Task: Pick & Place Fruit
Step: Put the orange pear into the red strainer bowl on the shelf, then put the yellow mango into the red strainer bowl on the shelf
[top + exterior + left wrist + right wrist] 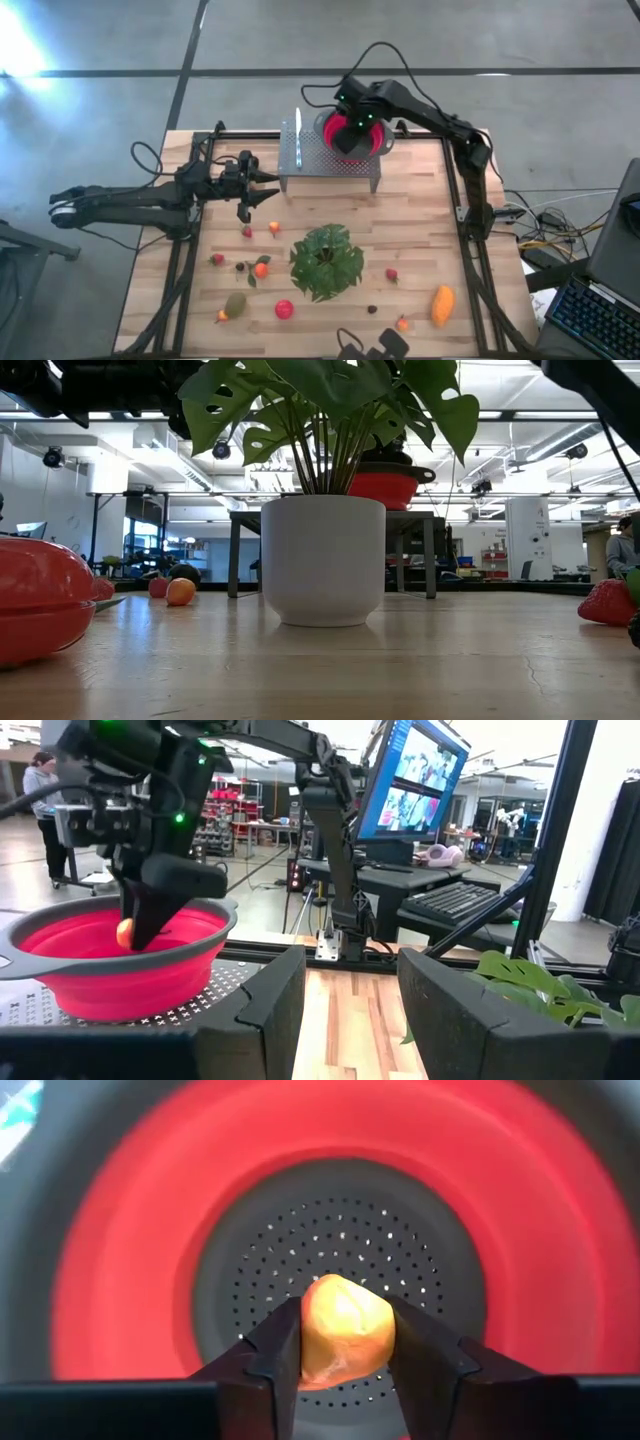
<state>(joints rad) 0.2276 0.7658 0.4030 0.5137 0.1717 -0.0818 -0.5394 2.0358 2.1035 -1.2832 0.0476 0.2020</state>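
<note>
A red colander bowl (pixel 377 146) stands on a perforated metal stand (pixel 330 160) at the table's far side. My right gripper (pixel 346 136) points steeply down into the bowl (pixel 110 970), shut on a small yellow-orange fruit (pixel 345 1330). My left gripper (pixel 262 188) stands open and level to the left of the stand, with nothing between its fingers (pixel 262 1010). More fruit lies on the wooden table: a red one (pixel 285 309), an orange oblong one (pixel 442 305), a green one (pixel 236 304) and several small ones. My right gripper pinches the yellow-orange fruit by its two opposite sides (pixel 312 1342) between its two fingers. The fingers come from above, slanting down. The fruit (pixel 124 932) hangs at the fingertips inside the bowl's rim, over the perforated bottom (pixel 330 1240).
A leafy plant in a white pot (pixel 327 260) stands in the middle of the table, among the fruit. A slim white object (pixel 297 135) lies on the stand's left part. A black frame (pixel 462 200) borders the table. Bare wood lies right of the plant.
</note>
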